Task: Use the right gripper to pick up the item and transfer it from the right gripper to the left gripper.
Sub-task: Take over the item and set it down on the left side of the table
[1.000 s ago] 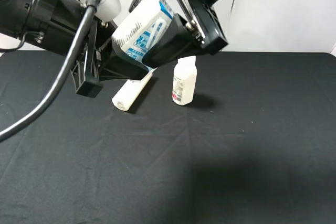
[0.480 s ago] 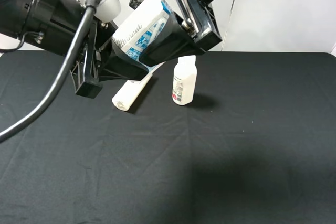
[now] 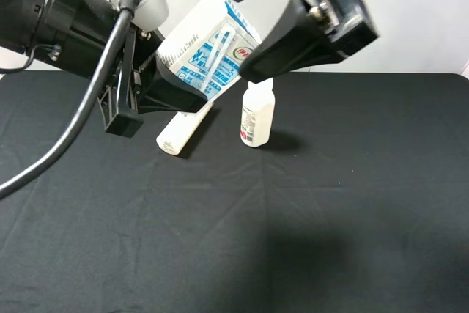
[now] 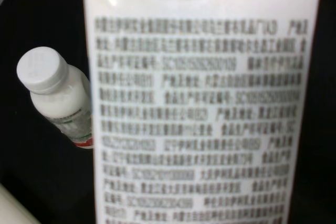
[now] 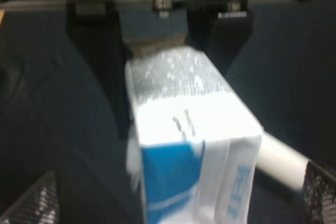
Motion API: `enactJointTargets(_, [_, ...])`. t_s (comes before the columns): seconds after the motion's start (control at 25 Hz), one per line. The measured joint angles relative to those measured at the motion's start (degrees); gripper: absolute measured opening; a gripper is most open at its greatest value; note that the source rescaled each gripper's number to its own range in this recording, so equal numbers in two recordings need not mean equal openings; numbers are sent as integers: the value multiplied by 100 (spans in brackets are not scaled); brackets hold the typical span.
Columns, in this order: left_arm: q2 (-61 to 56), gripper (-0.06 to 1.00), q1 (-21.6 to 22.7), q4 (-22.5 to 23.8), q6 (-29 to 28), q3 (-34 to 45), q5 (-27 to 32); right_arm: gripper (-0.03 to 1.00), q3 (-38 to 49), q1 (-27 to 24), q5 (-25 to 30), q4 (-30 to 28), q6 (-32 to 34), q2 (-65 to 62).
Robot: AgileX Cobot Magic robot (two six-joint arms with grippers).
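Note:
The item, a white carton with blue print (image 3: 207,45), hangs tilted above the black table. My left gripper (image 3: 178,84), on the arm with the grey cable, is shut on its lower end. The left wrist view is filled by the carton's printed label (image 4: 199,108). My right gripper (image 3: 258,60) is open, just right of the carton's top and off it. In the right wrist view the carton (image 5: 189,145) lies ahead between my widely spread fingertips (image 5: 32,203), with the left gripper (image 5: 163,19) holding its far end.
A white capped bottle (image 3: 257,113) stands upright on the table below the grippers and also shows in the left wrist view (image 4: 56,95). A white tube-like bottle (image 3: 183,128) lies to its left. The black cloth (image 3: 293,225) covers the table.
My right gripper has let go of the carton and drawn back to the right. The carton stays in the left gripper, with more of its blue print uncovered.

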Motion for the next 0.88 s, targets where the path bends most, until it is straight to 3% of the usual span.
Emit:
enactJointTargets(0.28, [0, 0, 0, 0, 0, 0, 2, 99, 0, 0, 582, -805, 1310, -411])
enactJointTargets(0.64, [0, 0, 0, 0, 0, 0, 2, 99, 18, 0, 633, -2096, 4185, -1025])
enactJointTargets(0.88, [0, 0, 0, 5, 0, 0, 2, 99, 895, 0, 628, -2492, 5423, -1801])
